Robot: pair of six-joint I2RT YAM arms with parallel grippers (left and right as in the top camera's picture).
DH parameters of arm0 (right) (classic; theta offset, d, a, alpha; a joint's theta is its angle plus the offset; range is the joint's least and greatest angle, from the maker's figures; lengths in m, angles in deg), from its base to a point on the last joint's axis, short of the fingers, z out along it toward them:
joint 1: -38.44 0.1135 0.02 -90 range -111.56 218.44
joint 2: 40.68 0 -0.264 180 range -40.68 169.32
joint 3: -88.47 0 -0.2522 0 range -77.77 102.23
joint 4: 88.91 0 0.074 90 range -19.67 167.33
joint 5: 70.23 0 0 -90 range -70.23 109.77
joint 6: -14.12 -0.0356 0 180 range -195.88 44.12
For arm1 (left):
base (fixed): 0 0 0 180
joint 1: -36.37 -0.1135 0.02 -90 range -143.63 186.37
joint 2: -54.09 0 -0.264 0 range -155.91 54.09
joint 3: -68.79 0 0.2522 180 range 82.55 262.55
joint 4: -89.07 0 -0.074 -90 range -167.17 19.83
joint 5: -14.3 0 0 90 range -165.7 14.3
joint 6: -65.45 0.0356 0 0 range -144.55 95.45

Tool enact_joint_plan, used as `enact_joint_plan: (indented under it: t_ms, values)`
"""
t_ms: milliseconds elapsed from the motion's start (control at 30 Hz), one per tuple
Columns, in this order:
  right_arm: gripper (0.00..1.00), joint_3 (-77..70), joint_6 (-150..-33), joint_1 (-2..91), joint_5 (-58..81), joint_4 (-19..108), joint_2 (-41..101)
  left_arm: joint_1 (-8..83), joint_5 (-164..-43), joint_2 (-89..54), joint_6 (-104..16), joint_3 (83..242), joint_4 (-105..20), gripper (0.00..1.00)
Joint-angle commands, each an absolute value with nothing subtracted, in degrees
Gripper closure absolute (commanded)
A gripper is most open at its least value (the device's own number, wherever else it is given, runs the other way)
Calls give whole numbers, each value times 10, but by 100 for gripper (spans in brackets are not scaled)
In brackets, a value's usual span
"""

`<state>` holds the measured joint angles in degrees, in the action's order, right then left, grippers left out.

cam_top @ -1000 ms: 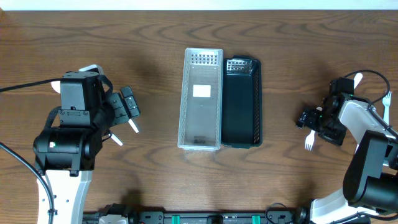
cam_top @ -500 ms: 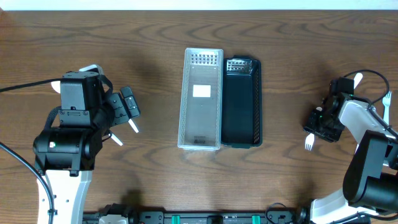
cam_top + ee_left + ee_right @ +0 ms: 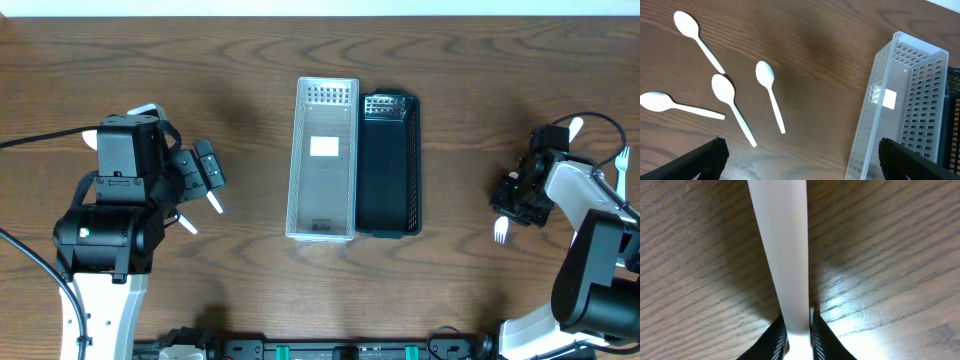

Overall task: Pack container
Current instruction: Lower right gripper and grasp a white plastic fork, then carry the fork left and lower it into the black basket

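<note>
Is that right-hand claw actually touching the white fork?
Touching. The right wrist view shows the right claw's two fingers pressed against both sides of the fork's white handle, with no gap.

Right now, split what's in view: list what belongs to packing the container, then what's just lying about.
Belongs to the job:
clear basket
black basket touching its side
four white spoons, loose
white fork, clamped in the right gripper
second fork at the far right

Just lying about:
nothing else loose shows
</note>
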<state>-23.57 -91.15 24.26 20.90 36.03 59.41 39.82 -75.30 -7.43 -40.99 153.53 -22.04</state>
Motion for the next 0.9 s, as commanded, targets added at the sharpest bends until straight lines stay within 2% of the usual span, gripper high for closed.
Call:
enact_joint_plan:
  t_ms: [0, 333, 633, 867]
  values:
    - [82, -243, -911, 237, 208, 358, 597, 399, -750, -76, -400, 1547, -219, 2]
    - [99, -241, -911, 240, 208, 357, 596, 399, -750, -76, -400, 1547, -219, 2]
    - [99, -168, -917, 281, 208, 297, 508, 399, -750, -76, -396, 1547, -219, 2]
    - [99, -78, -945, 384, 182, 240, 413, 399, -750, -76, -396, 1547, -219, 2]
